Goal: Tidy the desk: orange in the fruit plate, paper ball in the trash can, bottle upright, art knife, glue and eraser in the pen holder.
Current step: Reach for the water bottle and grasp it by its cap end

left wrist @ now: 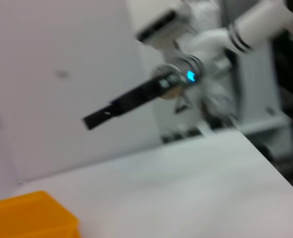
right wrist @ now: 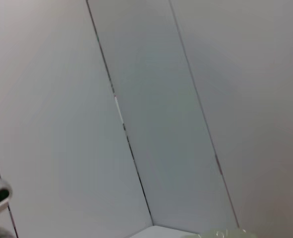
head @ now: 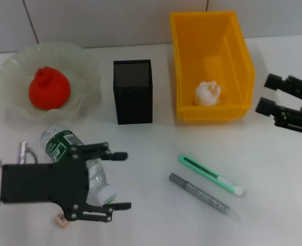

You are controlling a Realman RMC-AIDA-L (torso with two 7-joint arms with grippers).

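The orange [head: 48, 88] lies in the pale fruit plate [head: 84, 61] at the back left. A white paper ball [head: 208, 93] sits inside the yellow trash can [head: 184, 61]. The clear bottle [head: 64, 144] with a green label lies on its side at the front left. My left gripper [head: 126, 180] hovers open over its cap end. A green art knife [head: 210, 175] and a grey glue pen [head: 205, 196] lie side by side at the front right. A small tan eraser [head: 60, 219] peeks out under the left hand. My right gripper [head: 265, 93] is open beside the can's right wall.
The black mesh pen holder [head: 133, 92] stands between plate and can. A small silver object [head: 23, 151] lies left of the bottle. The left wrist view shows the can's corner [left wrist: 32, 215] and the right arm [left wrist: 176, 82] above the table. The right wrist view shows mostly wall.
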